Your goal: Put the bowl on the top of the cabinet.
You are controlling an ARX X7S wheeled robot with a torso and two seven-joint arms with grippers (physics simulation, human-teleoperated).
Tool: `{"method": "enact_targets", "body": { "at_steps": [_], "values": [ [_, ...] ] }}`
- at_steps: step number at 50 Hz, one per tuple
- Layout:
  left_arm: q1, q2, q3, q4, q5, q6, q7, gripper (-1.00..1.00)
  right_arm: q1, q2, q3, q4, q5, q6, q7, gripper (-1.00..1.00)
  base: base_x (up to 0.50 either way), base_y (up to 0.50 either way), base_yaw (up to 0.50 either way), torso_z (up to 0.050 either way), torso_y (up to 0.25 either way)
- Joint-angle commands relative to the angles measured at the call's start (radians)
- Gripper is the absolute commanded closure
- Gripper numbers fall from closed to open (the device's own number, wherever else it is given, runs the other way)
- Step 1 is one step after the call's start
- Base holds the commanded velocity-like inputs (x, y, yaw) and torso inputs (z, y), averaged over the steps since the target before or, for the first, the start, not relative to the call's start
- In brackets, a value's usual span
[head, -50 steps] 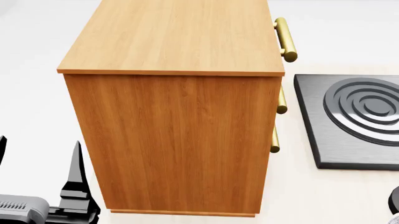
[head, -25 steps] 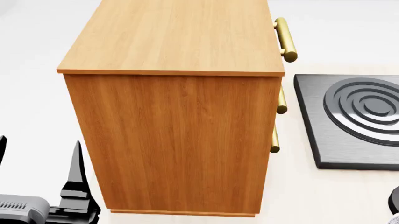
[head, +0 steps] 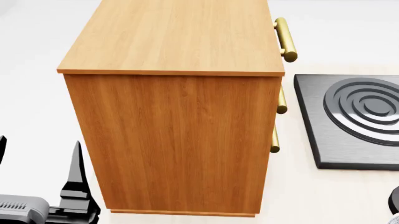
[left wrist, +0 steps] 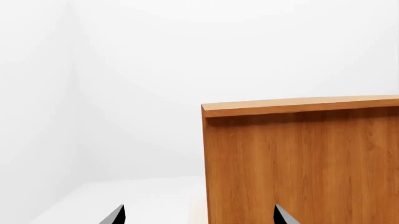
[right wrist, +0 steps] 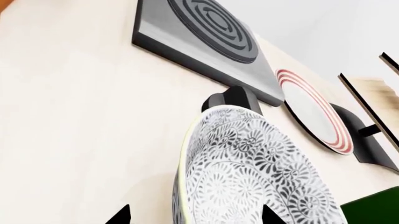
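The bowl (right wrist: 252, 172) shows clearly only to your right wrist camera: it sits on the pale worktop (right wrist: 74, 116), right in front of the right gripper (right wrist: 190, 215), whose two dark tips stand apart on either side of it, holding nothing. It looks stiff, glazed and breakable, so expect a slick surface; judge the rim as your best hold, one finger inside the wall and one outside. Beyond it lie a grey grooved slab (right wrist: 206, 32), a red-ringed plate (right wrist: 311, 109) and a dark stand (right wrist: 234, 99). The head camera misses the bowl; the cabinet (head: 181, 140) fills it, top bare, standing near the worktop's left edge. Your left gripper (head: 39, 179) rests low beside the cabinet's left side, spread wide and empty. Your right arm is out of the head view.
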Motion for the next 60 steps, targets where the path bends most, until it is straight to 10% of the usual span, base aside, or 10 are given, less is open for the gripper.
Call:
{"method": "enact_targets", "body": {
  "at_steps": [1,37,38,60],
  "values": [
    [-0.001,-0.003,0.003,0.001,-0.002,0.000,-0.004,-1.00,0.000,-0.002,-0.002,0.005,-0.002,-0.003,-0.001,-1.00,0.00,0.00,0.00,0.000,0.000],
    [-0.002,-0.011,0.012,-0.009,-0.008,0.011,-0.013,-1.00,0.012,-0.011,-0.013,0.038,-0.019,-0.017,-0.003,-1.00,0.00,0.00,0.00,0.000,0.000],
    [-0.002,-0.011,0.012,-0.009,-0.009,0.011,-0.013,-1.00,0.013,-0.011,-0.014,0.036,-0.026,-0.016,0.004,1.00,0.00,0.00,0.00,0.000,0.000],
    [0.012,-0.022,0.013,0.020,-0.012,0.011,-0.026,-1.00,0.040,0.005,0.017,-0.039,0.017,0.006,0.005,1.00,0.00,0.00,0.00,0.000,0.000]
  ]
}}
